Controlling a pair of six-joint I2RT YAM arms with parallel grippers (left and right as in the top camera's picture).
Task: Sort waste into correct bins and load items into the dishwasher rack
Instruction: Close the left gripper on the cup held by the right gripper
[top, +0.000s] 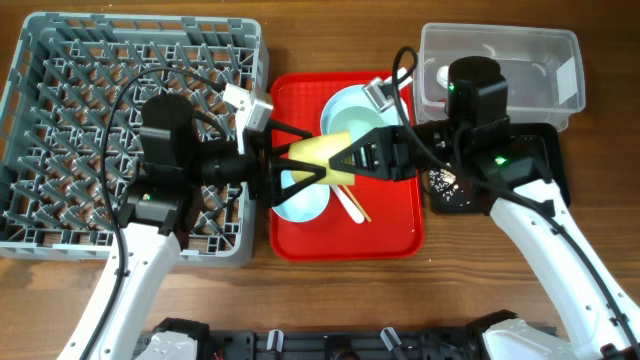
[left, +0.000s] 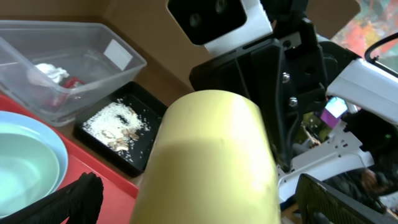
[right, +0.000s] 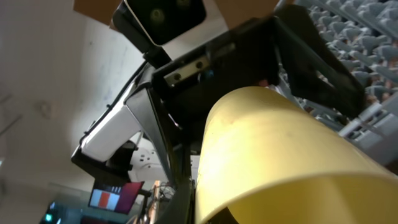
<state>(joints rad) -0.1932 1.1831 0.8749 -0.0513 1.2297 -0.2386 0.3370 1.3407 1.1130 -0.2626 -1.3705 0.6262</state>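
Hanging above the red tray (top: 395, 225), the yellow cup (top: 318, 150) lies on its side in the air between the two arms, its wider mouth turned toward the right arm and its narrower base toward the left. The right gripper (top: 340, 160) is closed on the cup at the mouth end and carries it. The left gripper (top: 308, 155) stands wide open, one finger on each side of the base end. In the left wrist view a gap shows between the cup (left: 211, 162) and the nearer of these fingers (left: 84, 193), so the left jaws hold nothing. In the right wrist view the cup (right: 280, 162) fills the lower frame, with the left arm's dark housing just behind it and the grey pegs of the dishwasher rack (right: 367, 37) beyond.

Under the cup, the pale green bowl (top: 345, 105) sits at the far side of the tray and the light blue saucer-bowl (top: 300, 198) at the near side, with the chopsticks (top: 352, 205) just beside the saucer-bowl. The dishwasher rack (top: 60, 100) stands on the table (top: 330, 290) to the left of the tray. To the right, the clear tub (top: 560, 60) holds the paper wad (left: 53, 73) and the red sauce packet (left: 73, 82). Just beside it, the black tray (top: 545, 150) holds the crumbs (left: 115, 124)
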